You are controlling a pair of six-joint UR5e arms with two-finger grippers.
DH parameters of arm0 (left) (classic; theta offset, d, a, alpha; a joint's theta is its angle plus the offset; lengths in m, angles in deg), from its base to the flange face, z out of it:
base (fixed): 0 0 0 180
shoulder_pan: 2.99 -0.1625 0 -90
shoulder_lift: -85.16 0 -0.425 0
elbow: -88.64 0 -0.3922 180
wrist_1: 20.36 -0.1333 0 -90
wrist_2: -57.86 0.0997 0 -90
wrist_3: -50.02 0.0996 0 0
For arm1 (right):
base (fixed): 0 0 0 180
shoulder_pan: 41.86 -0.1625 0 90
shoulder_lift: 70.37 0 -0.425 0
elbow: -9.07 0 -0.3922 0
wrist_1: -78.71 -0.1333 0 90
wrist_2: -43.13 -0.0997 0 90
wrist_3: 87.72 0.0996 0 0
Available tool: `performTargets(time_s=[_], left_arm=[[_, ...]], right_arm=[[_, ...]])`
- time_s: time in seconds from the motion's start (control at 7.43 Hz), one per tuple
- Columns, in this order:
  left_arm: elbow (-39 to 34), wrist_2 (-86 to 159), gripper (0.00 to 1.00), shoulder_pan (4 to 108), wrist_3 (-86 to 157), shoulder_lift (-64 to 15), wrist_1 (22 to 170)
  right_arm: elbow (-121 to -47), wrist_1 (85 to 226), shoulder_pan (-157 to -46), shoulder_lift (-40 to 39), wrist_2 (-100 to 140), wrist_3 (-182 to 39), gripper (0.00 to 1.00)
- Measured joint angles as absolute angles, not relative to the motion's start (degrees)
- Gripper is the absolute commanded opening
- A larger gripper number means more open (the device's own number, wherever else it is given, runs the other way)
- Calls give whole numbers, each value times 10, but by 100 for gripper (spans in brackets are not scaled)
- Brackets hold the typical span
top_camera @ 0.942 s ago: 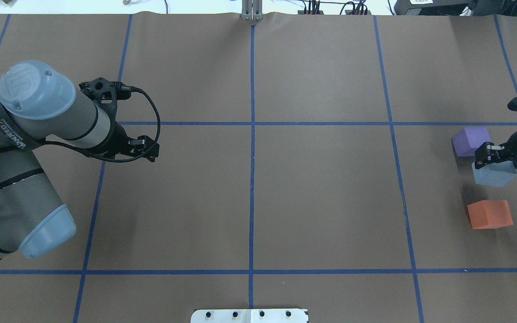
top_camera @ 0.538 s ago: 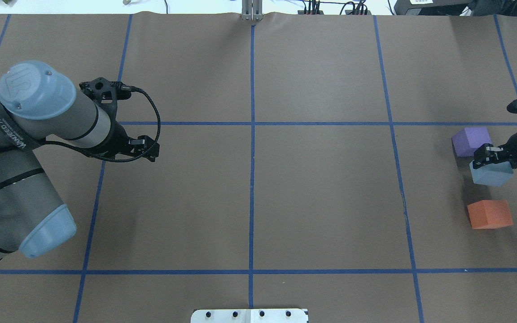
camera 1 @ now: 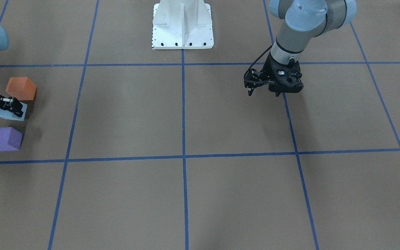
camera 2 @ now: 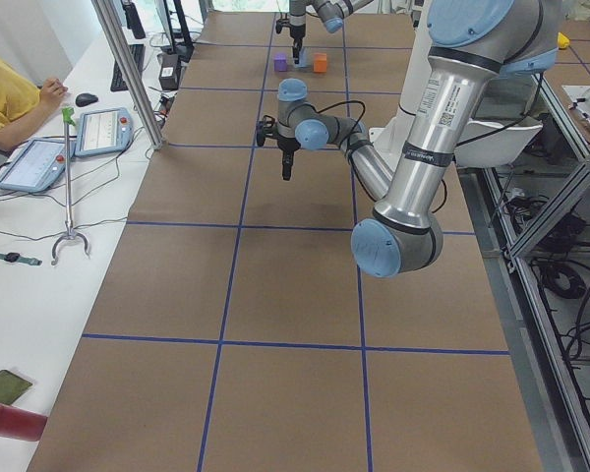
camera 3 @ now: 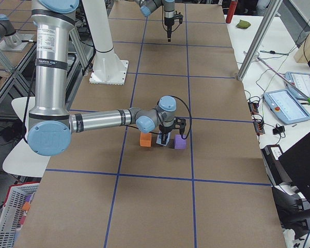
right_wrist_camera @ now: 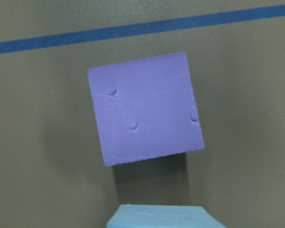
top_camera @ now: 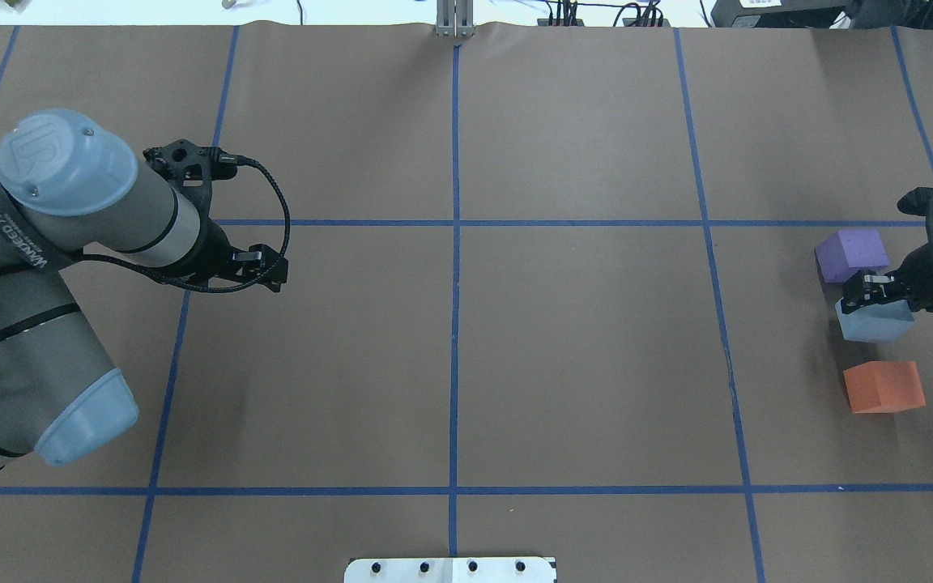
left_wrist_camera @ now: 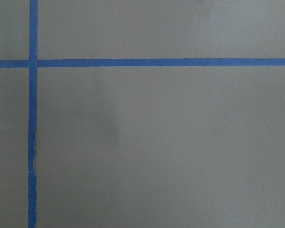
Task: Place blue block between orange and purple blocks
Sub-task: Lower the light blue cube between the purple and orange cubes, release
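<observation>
Ok so here's the state of things. All three cubes sit out at the robot's right end of the desk, in one grid square marked off by blue tape lines.

The right claw points down with its fingers closed on the upper part of the blue block, so it definitely has hold of it. The blue block is in the gap between the purple block and the orange block, roughly in a row with them. In the overhead view there's a strip of bare desk between blue and orange. The right wrist camera looks straight down on the purple one, with just the top edge of the blue one at the bottom of the shot and a shadowed gap between them. So it's close to both but touching neither, as far as I can see. I can't tell whether the blue block is actually resting on the desk or hanging just above it.

The left claw is way over on the other side, well apart from the blocks. It points down at bare desk near a tape crossing and has nothing in it. It is wide open.

The robot's white base plate sits at the middle of its edge of the desk.
</observation>
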State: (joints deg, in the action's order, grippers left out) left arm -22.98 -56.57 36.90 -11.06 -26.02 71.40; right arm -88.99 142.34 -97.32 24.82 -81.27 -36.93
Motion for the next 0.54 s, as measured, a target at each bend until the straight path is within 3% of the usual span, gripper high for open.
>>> performTargets(time_s=[0.54], left_arm=[[-233,-566,100,369,-111,-260,713]], right_arm=[[-882,1403,-967,249,-805,-373,2]])
